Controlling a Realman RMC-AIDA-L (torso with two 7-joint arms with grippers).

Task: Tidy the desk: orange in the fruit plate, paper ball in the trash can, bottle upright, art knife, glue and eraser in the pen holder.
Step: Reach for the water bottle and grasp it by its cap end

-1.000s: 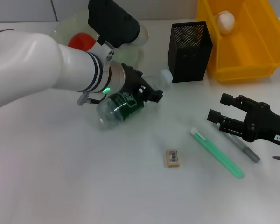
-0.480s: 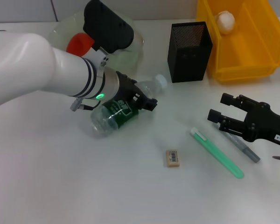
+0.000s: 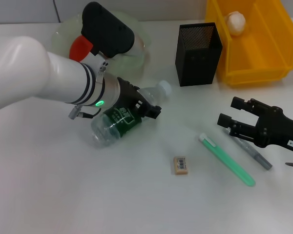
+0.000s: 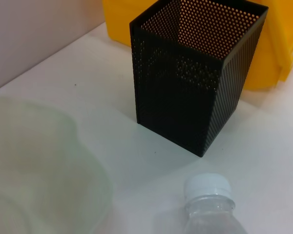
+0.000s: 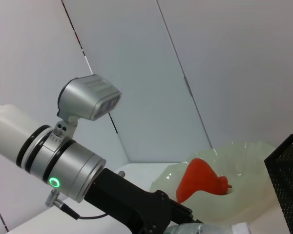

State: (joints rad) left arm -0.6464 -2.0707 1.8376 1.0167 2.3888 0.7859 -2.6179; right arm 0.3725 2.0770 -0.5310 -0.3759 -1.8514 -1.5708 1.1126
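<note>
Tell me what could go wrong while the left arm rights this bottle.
The left gripper is still open around the lying bottle, which may slip or topple when set down. The bottle's cap sits near the pen holder and fruit plate; swinging it upright could bump either.

We note a clear glossy plastic bottle [image 3: 118, 117], a matt black perforated-metal pen holder [image 3: 198, 53] and a glossy yellow plastic trash can [image 3: 256, 46].
</note>
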